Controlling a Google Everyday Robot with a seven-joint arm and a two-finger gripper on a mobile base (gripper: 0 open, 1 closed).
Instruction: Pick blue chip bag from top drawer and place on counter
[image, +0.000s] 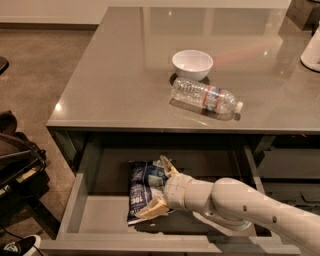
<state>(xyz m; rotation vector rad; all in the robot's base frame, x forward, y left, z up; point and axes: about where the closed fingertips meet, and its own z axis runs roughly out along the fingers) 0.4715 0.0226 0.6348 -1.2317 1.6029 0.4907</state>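
The blue chip bag (143, 189) lies flat on the floor of the open top drawer (100, 220), left of centre. My gripper (159, 187) reaches in from the right on a white arm. Its two tan fingers stand spread, one at the bag's far right edge (166, 166), one at its near right corner (154, 208), so the bag's right side lies between them. The bag rests on the drawer floor. The counter (125, 75) spreads above the drawer.
On the counter stand a white bowl (192, 64) and, just in front of it, a clear water bottle (206, 98) lying on its side. A white object (311, 50) sits at the counter's right edge. A dark chair or bag (17, 170) stands on the floor at left.
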